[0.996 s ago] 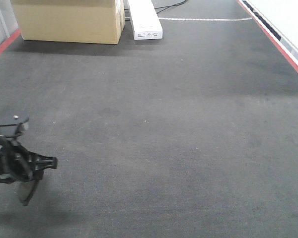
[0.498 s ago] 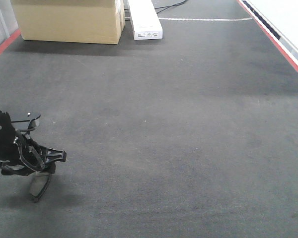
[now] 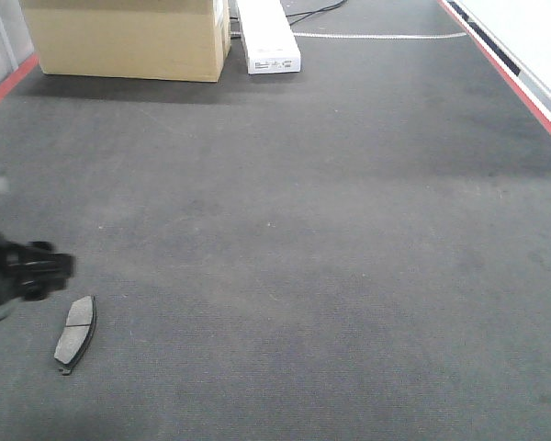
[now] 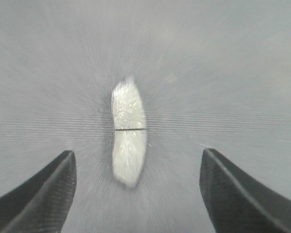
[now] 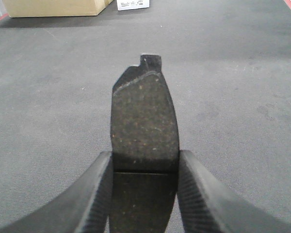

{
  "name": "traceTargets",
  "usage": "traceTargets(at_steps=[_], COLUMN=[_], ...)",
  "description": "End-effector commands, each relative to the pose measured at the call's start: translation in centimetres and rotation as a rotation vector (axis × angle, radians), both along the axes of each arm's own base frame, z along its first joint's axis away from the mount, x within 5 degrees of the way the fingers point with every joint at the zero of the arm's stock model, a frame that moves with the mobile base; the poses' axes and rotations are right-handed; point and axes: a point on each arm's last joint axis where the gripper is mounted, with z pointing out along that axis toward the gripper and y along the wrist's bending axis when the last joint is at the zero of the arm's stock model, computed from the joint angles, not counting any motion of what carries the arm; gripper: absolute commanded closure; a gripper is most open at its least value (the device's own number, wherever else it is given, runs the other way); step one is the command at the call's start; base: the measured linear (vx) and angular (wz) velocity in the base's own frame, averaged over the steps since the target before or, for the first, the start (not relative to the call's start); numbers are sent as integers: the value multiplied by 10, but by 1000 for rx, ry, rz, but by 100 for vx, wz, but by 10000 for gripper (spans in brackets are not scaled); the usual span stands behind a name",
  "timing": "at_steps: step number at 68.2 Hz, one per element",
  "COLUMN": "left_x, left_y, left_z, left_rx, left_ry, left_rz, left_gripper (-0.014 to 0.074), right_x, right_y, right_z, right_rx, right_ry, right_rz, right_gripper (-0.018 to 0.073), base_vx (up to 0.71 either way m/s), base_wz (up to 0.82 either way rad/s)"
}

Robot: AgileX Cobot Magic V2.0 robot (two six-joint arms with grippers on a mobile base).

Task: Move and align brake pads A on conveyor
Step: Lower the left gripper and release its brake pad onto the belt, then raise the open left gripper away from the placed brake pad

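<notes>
The left gripper (image 4: 137, 154) is shown spread open above one brake pad (image 4: 128, 131), which lies flat on the belt (image 3: 349, 230) at its near left. The right gripper (image 5: 144, 160) is clamped on a second pad (image 5: 143, 111), not yet set down. One pad is judged placed, and no others are visible on the belt. The held pad appears only in the right wrist view, the cardboard box (image 3: 129, 37) mainly in the front view.

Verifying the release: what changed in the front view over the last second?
The left gripper set its brake pad down on the conveyor, let go and pulled back toward the left edge, jaws now open. The pad lies flat there. The cardboard box and white box have not moved.
</notes>
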Motion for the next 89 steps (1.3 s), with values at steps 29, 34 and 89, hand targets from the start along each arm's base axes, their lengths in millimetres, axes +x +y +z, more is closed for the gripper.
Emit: traceTargets(at_steps=[29, 34, 89], left_x=[-149, -166, -203], left_y=[20, 22, 28], left_z=[33, 28, 14], left_rx=[1, -2, -14], left_ry=[-562, -627, -734], left_rz=[-72, -72, -69], left_gripper=[84, 84, 84], right_x=[2, 2, 2], right_y=[0, 0, 0], right_z=[17, 17, 17], right_rx=[10, 10, 10], right_ry=[-115, -115, -115], right_rz=[-8, -8, -8], right_gripper=[566, 566, 566], base_vx=[0, 0, 0], base_wz=[0, 0, 0])
